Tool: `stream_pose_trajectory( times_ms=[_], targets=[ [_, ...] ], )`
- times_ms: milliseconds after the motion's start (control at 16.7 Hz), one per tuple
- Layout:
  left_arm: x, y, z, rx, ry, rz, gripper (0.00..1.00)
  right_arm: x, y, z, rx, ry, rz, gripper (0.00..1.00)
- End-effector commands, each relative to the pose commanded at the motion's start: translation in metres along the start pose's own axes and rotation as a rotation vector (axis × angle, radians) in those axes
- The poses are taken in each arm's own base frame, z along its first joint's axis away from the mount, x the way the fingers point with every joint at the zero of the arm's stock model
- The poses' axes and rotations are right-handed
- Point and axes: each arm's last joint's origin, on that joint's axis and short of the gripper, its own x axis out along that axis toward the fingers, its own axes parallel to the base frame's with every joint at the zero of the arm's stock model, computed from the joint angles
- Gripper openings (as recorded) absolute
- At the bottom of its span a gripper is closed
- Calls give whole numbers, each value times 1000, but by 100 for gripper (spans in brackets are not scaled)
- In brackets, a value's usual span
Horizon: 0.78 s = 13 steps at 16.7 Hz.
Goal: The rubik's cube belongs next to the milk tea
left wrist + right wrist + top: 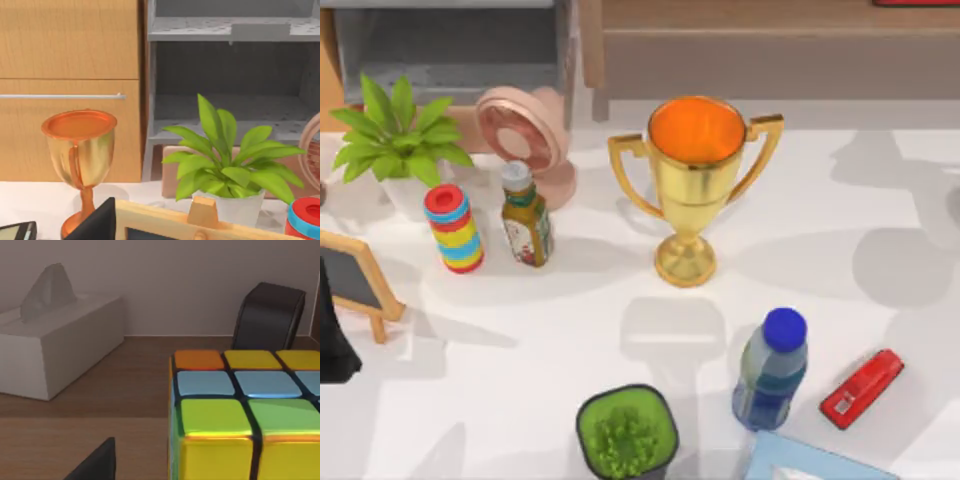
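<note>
rubik's cube sits on a brown wooden surface, close before the right gripper's fingers, one dark tip showing beside it; their spread cannot be told; white tissue box beyond; milk tea upright on the white table, between striped can and trophy; left arm parked at table's left edge.

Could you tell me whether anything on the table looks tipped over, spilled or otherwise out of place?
Nothing stands out. The milk tea, trophy, blue-capped bottle and plant all stand upright, with no spill. The red stapler lies flat near the right edge.
</note>
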Motion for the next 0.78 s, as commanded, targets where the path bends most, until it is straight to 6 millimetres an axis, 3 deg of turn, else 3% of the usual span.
stream_pose_trajectory(
  times_ms=[420, 780],
  targets=[
    [0, 0, 0, 0, 0, 0, 100, 8, -3, -9, 2, 4, 1, 100],
    [0, 0, 0, 0, 0, 0, 100, 8, -3, -9, 2, 4, 1, 55]
  ],
)
